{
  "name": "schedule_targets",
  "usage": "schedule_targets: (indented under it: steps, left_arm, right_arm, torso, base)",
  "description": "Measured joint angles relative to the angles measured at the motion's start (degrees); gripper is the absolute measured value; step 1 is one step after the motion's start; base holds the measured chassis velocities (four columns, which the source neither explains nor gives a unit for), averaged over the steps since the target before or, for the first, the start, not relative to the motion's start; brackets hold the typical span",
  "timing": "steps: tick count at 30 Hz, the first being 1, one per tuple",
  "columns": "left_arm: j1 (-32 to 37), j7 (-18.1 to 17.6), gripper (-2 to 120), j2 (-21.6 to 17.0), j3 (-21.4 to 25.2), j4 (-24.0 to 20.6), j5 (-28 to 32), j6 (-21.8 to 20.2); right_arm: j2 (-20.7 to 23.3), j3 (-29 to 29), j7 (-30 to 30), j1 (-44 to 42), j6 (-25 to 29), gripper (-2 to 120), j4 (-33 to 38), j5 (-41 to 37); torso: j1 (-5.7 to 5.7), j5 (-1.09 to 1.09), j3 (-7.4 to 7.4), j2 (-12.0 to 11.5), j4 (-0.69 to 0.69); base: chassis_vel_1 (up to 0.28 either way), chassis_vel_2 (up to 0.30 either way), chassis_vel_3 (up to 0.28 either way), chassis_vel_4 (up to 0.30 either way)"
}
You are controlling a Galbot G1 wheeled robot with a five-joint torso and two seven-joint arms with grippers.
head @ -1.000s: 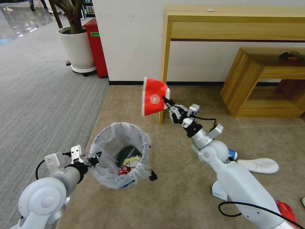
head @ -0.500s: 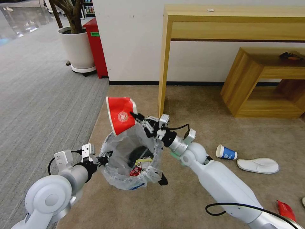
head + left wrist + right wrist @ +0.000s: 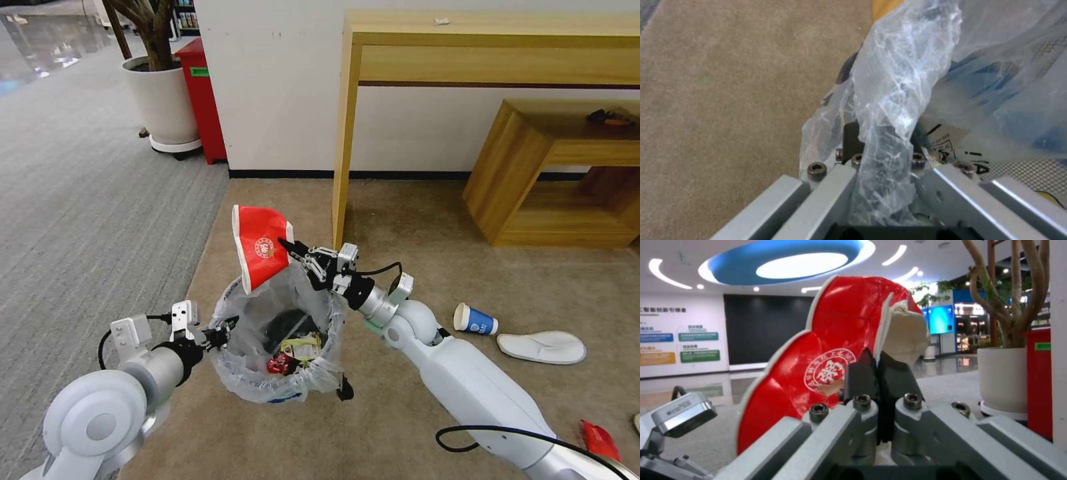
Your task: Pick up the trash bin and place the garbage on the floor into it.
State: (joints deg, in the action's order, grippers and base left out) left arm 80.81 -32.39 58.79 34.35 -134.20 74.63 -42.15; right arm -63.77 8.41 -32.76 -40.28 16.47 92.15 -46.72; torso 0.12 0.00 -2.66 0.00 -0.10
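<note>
Right gripper (image 3: 285, 245) pinching crushed red cup (image 3: 259, 245) above trash bin (image 3: 280, 387); left gripper (image 3: 223, 329) clamped on bin's left rim bag (image 3: 889, 110)

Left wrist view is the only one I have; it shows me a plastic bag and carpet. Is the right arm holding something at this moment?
Observer: Yes. The right gripper has its jaws shut on the rim of a squashed red paper cup.
Operator: Where is this cup compared to the bin?
Observer: In the head view it appears above the far edge of the trash bin, not yet inside. The left gripper holds the bin by its bag-covered rim. A blue paper cup and a white slipper lie on the tan carpet to the robot's right.
</note>
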Motion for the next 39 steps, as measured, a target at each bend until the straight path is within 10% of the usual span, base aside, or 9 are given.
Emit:
schedule_targets:
  steps: [28,39]
  left_arm:
    - [-0.53,0.25,0,-0.56,0.97,0.5,-1.19,0.06]
    - [-0.74,-4.99,0,-0.39,2.03,0.51,1.83,0.06]
  right_arm:
    - [3.72,-2.03,-1.66,-1.93,-0.28,94,3.49,-0.23]
    - [3.97,-4.06,0.89,-2.79,-0.4,100,4.73,0.27]
  torso:
    - [0.0,0.0,0.0,0.0,0.0]
    - [0.0,0.0,-0.01,0.0,0.01]
  base:
    - [0.0,0.0,0.0,0.0]
    - [0.0,0.0,0.0,0.0]
